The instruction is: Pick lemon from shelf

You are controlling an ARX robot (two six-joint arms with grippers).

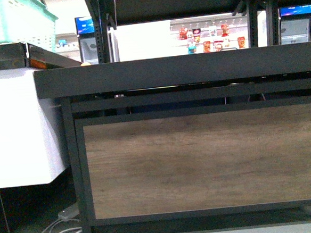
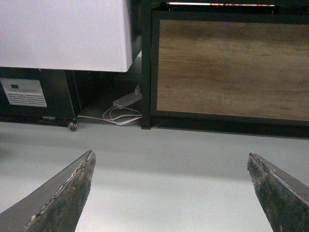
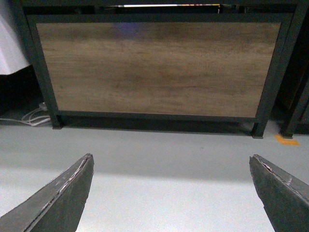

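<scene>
The shelf [image 1: 179,69] fills the front view: a black deck rim seen from below its level, with a wood-grain front panel [image 1: 201,161] under it. The deck top and the lemon are hidden from here. A small yellow-orange sliver [image 1: 86,63] peeks over the rim at the left, too little to tell which fruit it is. My left gripper [image 2: 170,153] is open over bare grey floor, facing the panel's left end [image 2: 231,67]. My right gripper [image 3: 171,155] is open too, low and facing the panel [image 3: 154,67]. Neither arm shows in the front view.
A white cabinet [image 1: 17,126] stands against the shelf's left side, with a teal basket [image 1: 15,19] on top. A power strip and white cables [image 1: 66,213] lie on the floor by the shelf's left leg. Racks of snack packets stand far behind. An orange floor mark [image 3: 287,141] is at the right.
</scene>
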